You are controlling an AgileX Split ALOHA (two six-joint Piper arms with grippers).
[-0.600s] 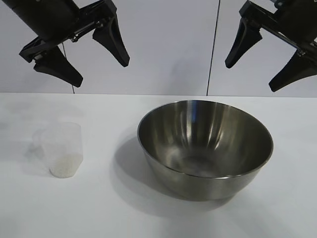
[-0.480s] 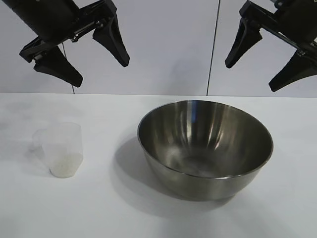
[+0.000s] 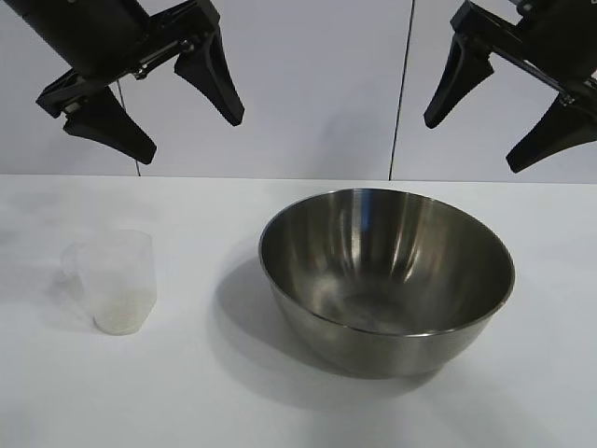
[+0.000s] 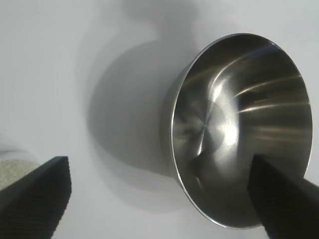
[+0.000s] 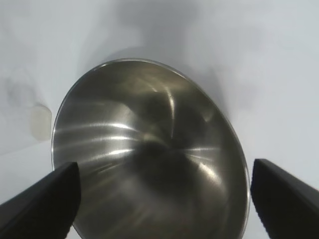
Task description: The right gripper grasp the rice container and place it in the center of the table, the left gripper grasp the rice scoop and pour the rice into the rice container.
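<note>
The rice container (image 3: 386,277), a large shiny steel bowl, stands on the white table (image 3: 187,392) right of centre; it also fills the right wrist view (image 5: 149,159) and shows in the left wrist view (image 4: 239,134). The rice scoop (image 3: 110,280), a frosted plastic cup with a little rice (image 3: 119,317) in its bottom, stands upright at the left. My left gripper (image 3: 191,135) hangs open high above the scoop. High over the bowl's right side my right gripper (image 3: 471,145) is open too. Both hold nothing.
A pale wall with a vertical seam (image 3: 401,93) rises behind the table. Bare tabletop lies between scoop and bowl and along the front edge. The scoop shows faintly beside the bowl in the right wrist view (image 5: 39,119).
</note>
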